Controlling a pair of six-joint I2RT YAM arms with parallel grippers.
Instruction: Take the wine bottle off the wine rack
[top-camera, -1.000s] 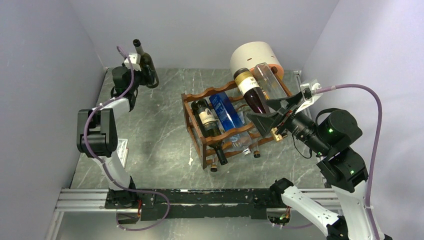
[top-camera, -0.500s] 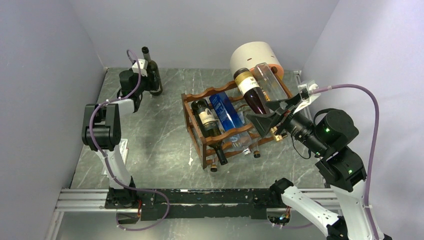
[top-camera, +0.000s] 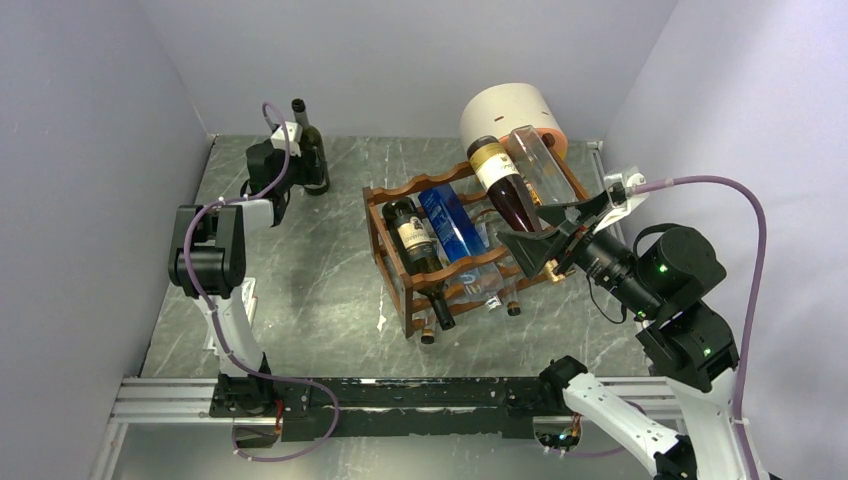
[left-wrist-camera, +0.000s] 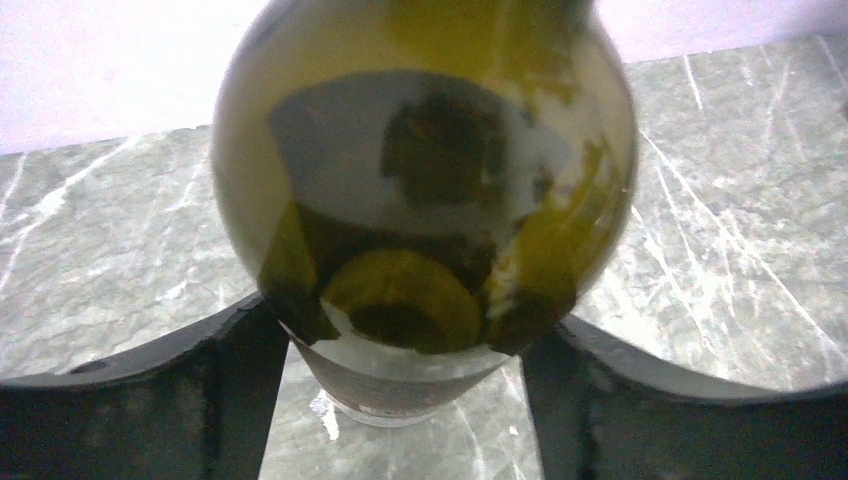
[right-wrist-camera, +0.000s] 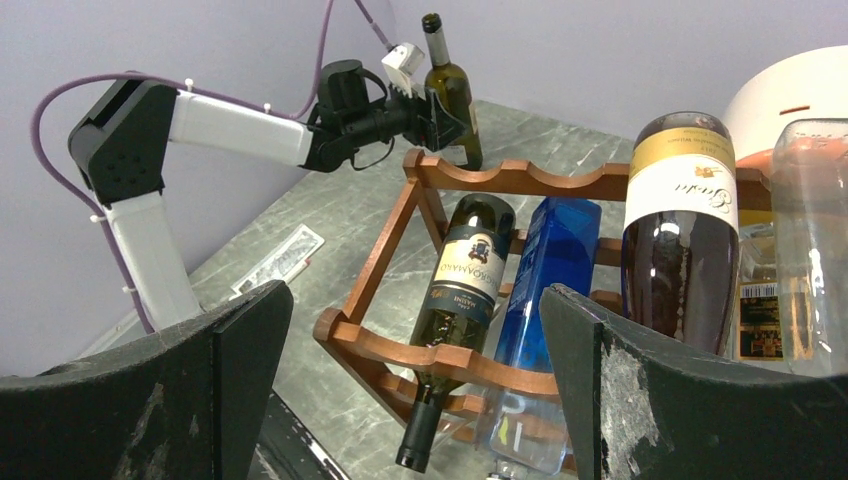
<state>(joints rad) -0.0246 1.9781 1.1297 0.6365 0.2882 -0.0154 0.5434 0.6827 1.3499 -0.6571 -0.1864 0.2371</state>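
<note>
Over at the far left corner of the tabletop (top-camera: 300, 290), the left gripper (top-camera: 303, 165) is opening around the lower body of the wine bottle (top-camera: 311, 148), a dark green one, upright with its neck pointing up. It is off the rack and well apart from it. From the left wrist view the gripper's fingers (left-wrist-camera: 240, 390) stand loosely either side of the glass, and the base sits at or just above the marble-patterned surface; I can't tell which.

Near the middle stands the wine rack (top-camera: 385, 262), reddish-brown with wavy rails, set at an angle. Lying across it side by side are a dark bottle with a white label (top-camera: 413, 238), neck pointing toward the arms, then a blue bottle (top-camera: 450, 222), a red wine bottle with a cream label (top-camera: 500, 178) and a clear bottle (top-camera: 538, 160). Behind these last two is a white-and-orange cylinder (top-camera: 512, 112).

On the right, the right gripper (top-camera: 545, 228) hangs just beside the rack's right end, its fingers spread wide and holding nothing, facing the row of bottles
</note>
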